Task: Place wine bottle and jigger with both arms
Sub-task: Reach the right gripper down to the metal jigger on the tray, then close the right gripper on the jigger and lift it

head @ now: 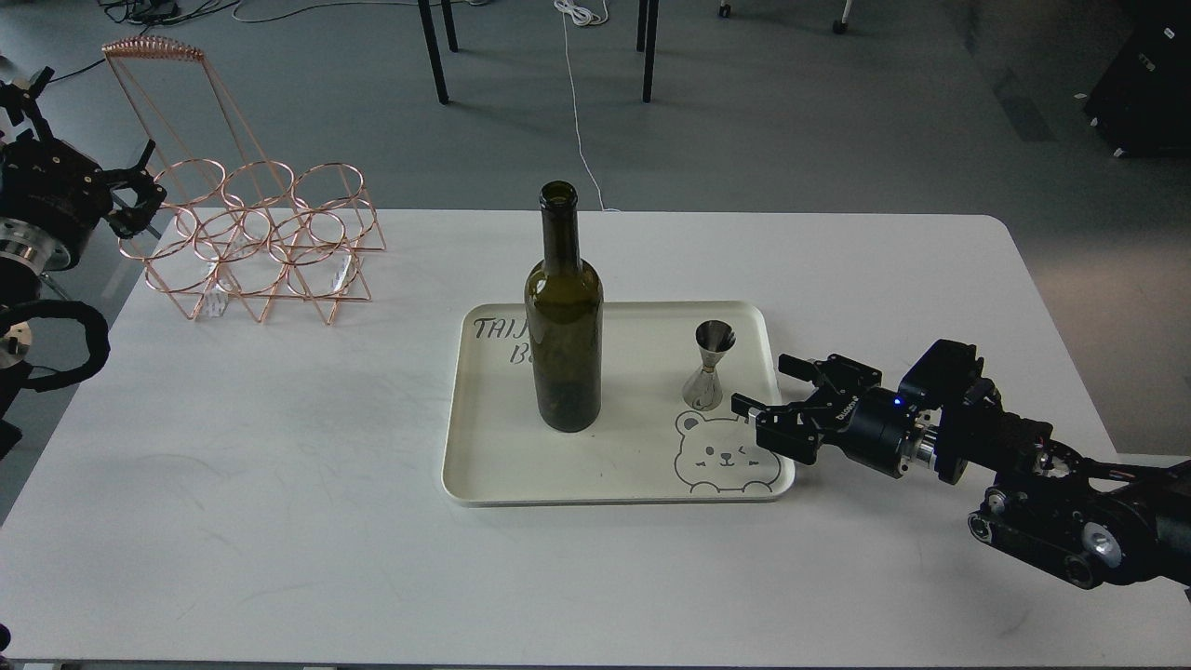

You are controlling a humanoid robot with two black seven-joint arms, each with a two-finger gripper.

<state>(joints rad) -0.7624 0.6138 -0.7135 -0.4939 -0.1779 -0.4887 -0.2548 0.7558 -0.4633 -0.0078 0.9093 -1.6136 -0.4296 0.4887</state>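
White table (279, 484) with rounded corners; cream tray (484, 465) at centre, printed with a bear face at its near right corner and partial lettering at its far left.

Wine bottle (564, 316): upright on the left half of the tray, dark olive glass, mouth uncapped, no label. Partly covers the lettering.

Jigger (708, 365): upright on the right half of the tray, just beyond the bear print, well apart from the bottle.

Right gripper (768, 386): level above the right edge of the tray, fingers spread, pointing left toward the jigger, close to it but not touching (nothing between the fingers).

Left gripper (140, 191): at the far left edge of the scene, off the table, beside the copper wire rack (256, 242). Fingers spread, holding nothing.

Wire rack: on the far left corner of the table, six rings in two rows, tall handle leaning back.

Beyond the table: grey floor, cables, dark furniture legs.
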